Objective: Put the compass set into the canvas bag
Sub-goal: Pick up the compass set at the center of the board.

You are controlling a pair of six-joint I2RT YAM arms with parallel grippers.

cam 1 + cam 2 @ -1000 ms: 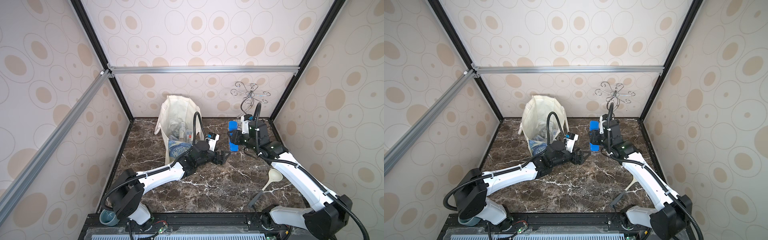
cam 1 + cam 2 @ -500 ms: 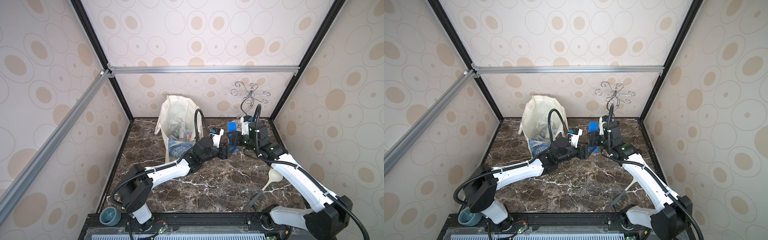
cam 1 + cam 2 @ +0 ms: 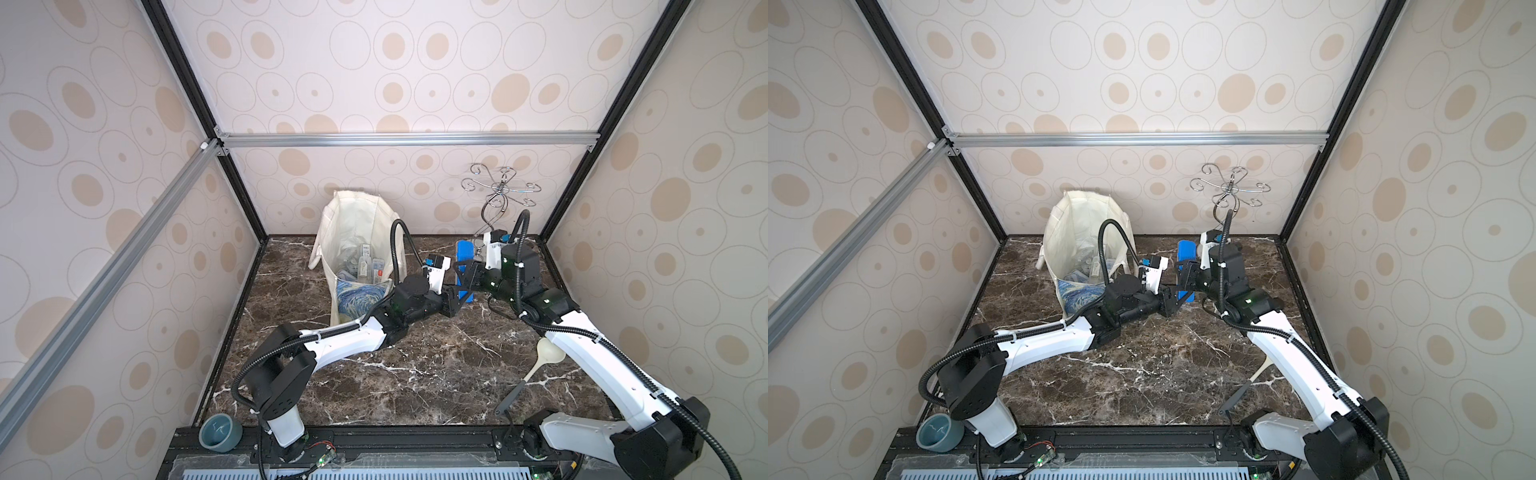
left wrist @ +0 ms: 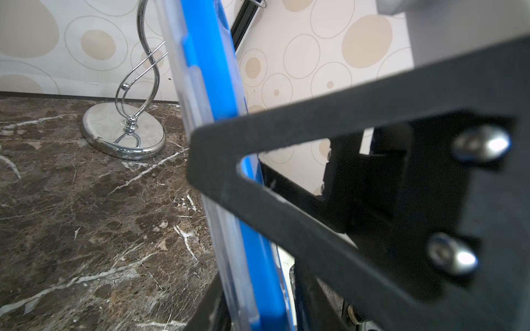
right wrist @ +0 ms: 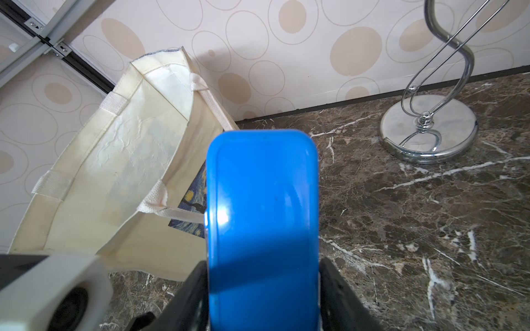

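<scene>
Desk (image 3: 415, 374): dark marble-patterned top inside a papered enclosure; it carries most of what is listed.
Canvas bag (image 3: 353, 224): stands upright at the back of the desk on the left arm's side. Its mouth gapes upward and its painted face is toward the front. It is probably left open so a long item can drop in from above. Small bottles and packets (image 3: 365, 266) lie inside.
Chrome stand (image 3: 500, 193): in the back corner on the right arm's side, just behind the arms. It seems to have no part in the task and is something to steer clear of.
Right pincer (image 3: 466, 274): clamped across the middle of the compass set, bearing its weight.
Left pincer (image 3: 457, 300): narrowed onto the lower end of the same case, with a finger on each flat face in the left wrist view. This looks like a handover, since the bag sits on this arm's side.
Compass set (image 5: 262, 200): flat blue case with a clear lid, held on end between both pincers, just beside the bag and outside it. Whether its foot touches the desk cannot be told. The upright hold suits the bag's tall mouth.
Cream ladle (image 3: 548, 353): lying on the desk beside the right arm, unused.
Teal bowl (image 3: 220, 432): on the front rail near the left arm's base, off the desk and unused.
</scene>
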